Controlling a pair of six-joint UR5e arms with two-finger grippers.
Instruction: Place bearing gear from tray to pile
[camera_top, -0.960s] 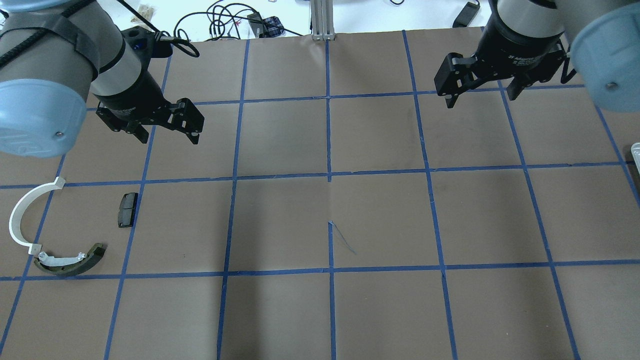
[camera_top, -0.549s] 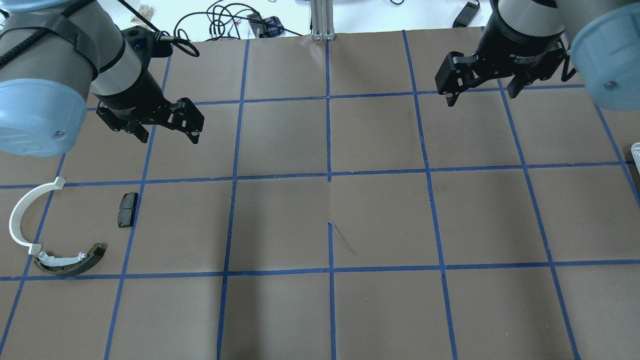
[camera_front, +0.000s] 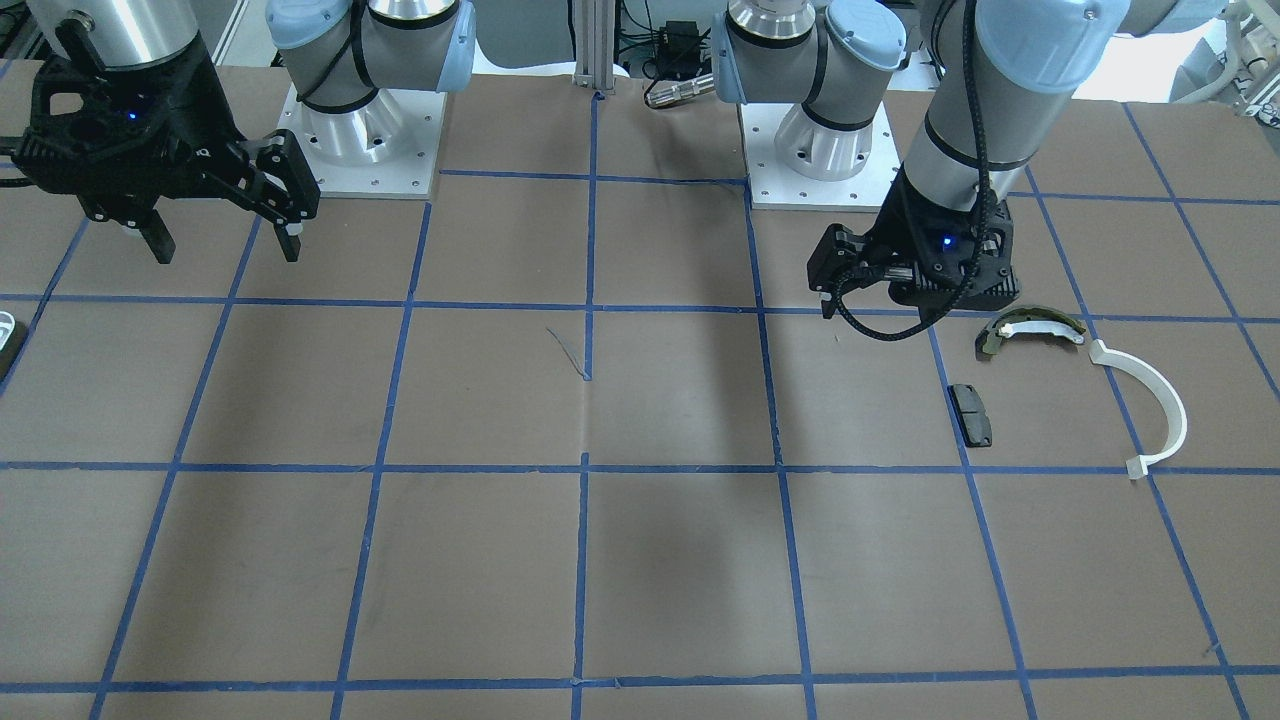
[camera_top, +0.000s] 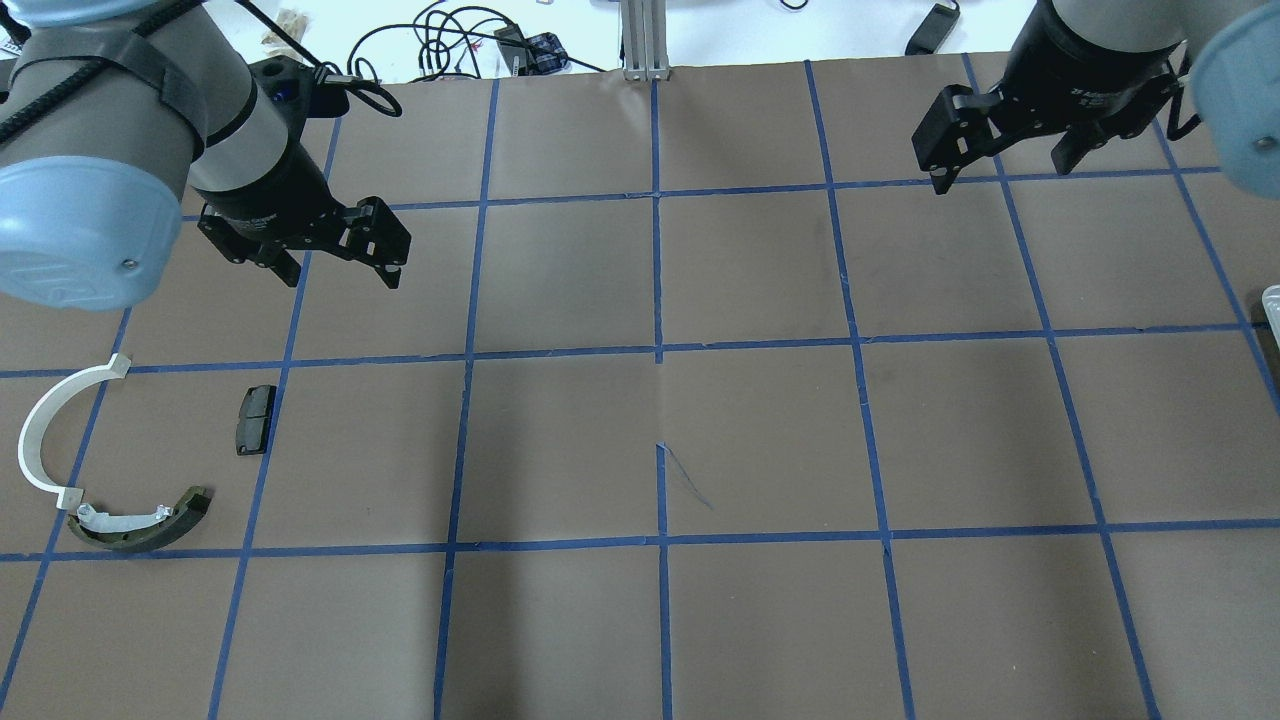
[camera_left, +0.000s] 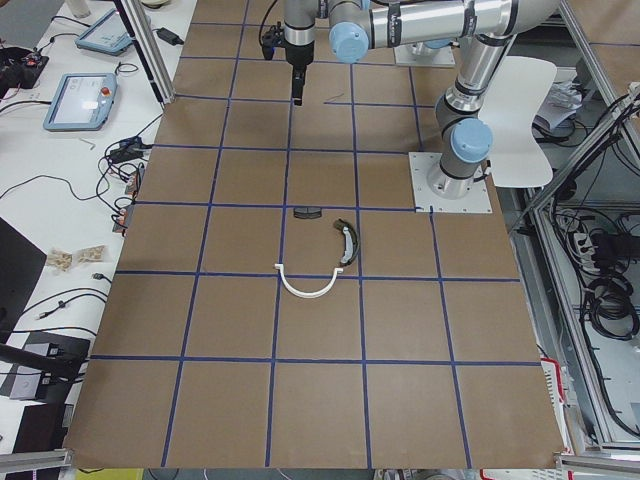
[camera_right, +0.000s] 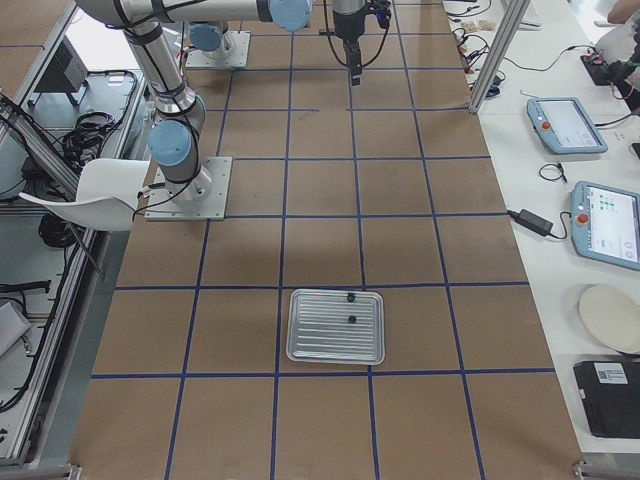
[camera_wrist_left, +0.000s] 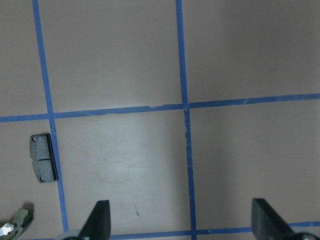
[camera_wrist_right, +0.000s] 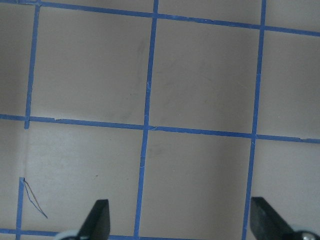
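The tray (camera_right: 335, 326) has a ribbed surface; two small black round pieces (camera_right: 351, 297) lie on it, and I cannot tell which is the bearing gear. Only its corner shows in the overhead view (camera_top: 1272, 300). The pile is a white half-ring (camera_top: 45, 430), an olive-and-white shoe (camera_top: 140, 525) and a black pad (camera_top: 255, 420). My left gripper (camera_top: 340, 272) is open and empty, hovering beyond the pad. My right gripper (camera_top: 1003, 175) is open and empty at the far right, short of the tray. The left wrist view shows the pad (camera_wrist_left: 44, 165).
The table (camera_top: 660, 620) is brown paper with a blue tape grid. An aluminium post (camera_top: 645, 40) and cables (camera_top: 450, 40) sit at its far edge. Both arm bases (camera_front: 360, 140) stand on the robot's side.
My right gripper has moved to the right and slightly farther away, still open. My left gripper has barely moved. The pile parts have not moved.
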